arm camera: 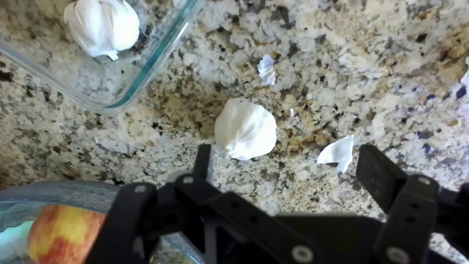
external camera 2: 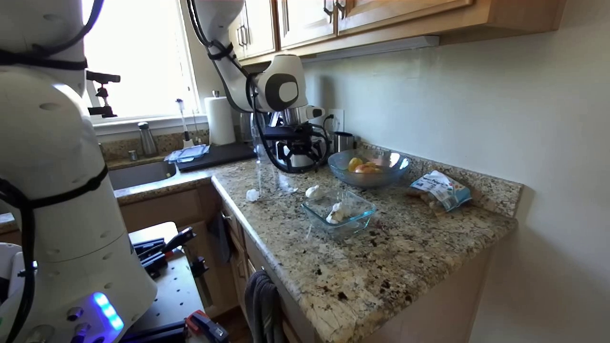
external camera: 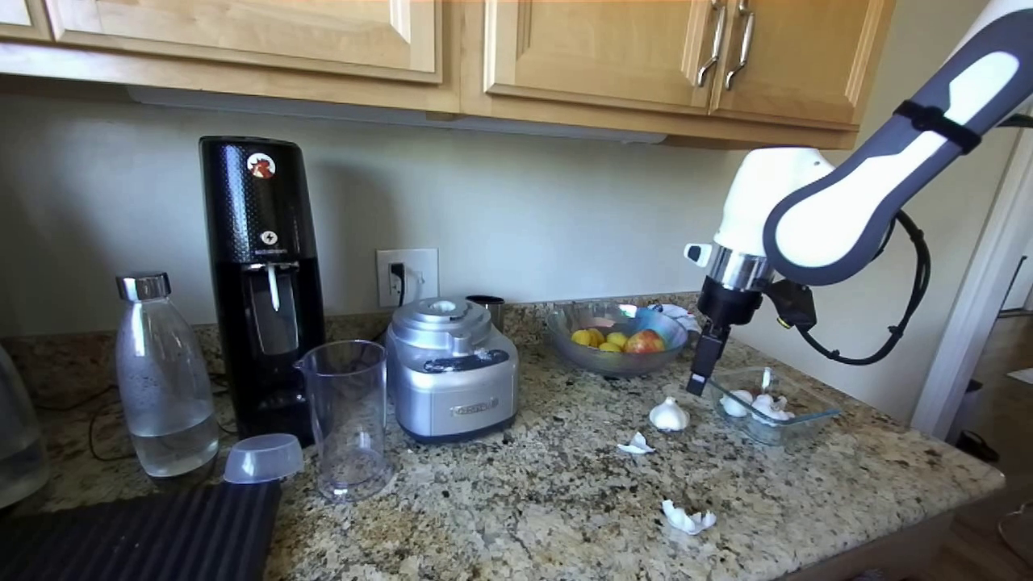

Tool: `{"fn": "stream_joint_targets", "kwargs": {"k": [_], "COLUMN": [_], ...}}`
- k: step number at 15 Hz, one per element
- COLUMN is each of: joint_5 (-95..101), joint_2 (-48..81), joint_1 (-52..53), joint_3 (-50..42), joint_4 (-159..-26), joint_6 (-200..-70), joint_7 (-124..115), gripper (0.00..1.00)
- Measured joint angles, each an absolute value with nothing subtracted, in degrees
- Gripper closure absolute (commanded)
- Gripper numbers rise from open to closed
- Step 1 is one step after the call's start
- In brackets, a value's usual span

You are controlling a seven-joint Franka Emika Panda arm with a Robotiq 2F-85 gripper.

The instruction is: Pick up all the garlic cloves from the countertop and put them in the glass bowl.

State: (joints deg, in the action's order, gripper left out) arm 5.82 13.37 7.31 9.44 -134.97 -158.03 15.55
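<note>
On the countertop (external camera: pixel 549 508): a whole garlic bulb (arm camera: pixel 245 128) sits outside the glass bowl (arm camera: pixel 151 63), just beside one corner, with a strip of stone between.
Jaws: those of the gripper (arm camera: pixel 285 156) stand wide apart and hold nothing.
Bulb from jaws: in the wrist view it lies ahead of the tips and off centre, well over toward the finger (arm camera: pixel 202 159) on that view's left; its near edge only just reaches the line across the tips.
Bulb's long axis: none to speak of; seen from above the outline is nearly round, and in an exterior view the bulb (external camera: pixel 669 415) points its neck up, so most grip angles should do.
Arm (external camera: pixel 823 214): just one, so there is no nearer hand to choose.
Fingertips (external camera: pixel 697 382): in an exterior view these hang above the countertop; how far they have to drop is hard to judge from these angles.
White flake (arm camera: pixel 337 154): lies just beside the other finger (arm camera: pixel 379 176) and could get pinched along with the bulb.
Inside the glass bowl: in both exterior views garlic (external camera: pixel 768 407) already rests there, so the task looks well along.
Fruit bowl (arm camera: pixel 69 192): shows by the linkage at the wrist view's lower left; a low approach may brush its rim.
Next move: likely a shift ahead and toward the wrist view's left to centre the bulb, then straight down.
</note>
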Motion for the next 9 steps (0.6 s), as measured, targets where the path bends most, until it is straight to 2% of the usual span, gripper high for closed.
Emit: {"fn": "stream_joint_targets", "kwargs": {"k": [9], "joint_5": [8.9], "joint_2": [25.2], "joint_1": [6.5], "joint_3": [9.0], "joint_4": [-127.4], "joint_6": [-161.5], "joint_7": [19.5], "gripper": [0.00]}}
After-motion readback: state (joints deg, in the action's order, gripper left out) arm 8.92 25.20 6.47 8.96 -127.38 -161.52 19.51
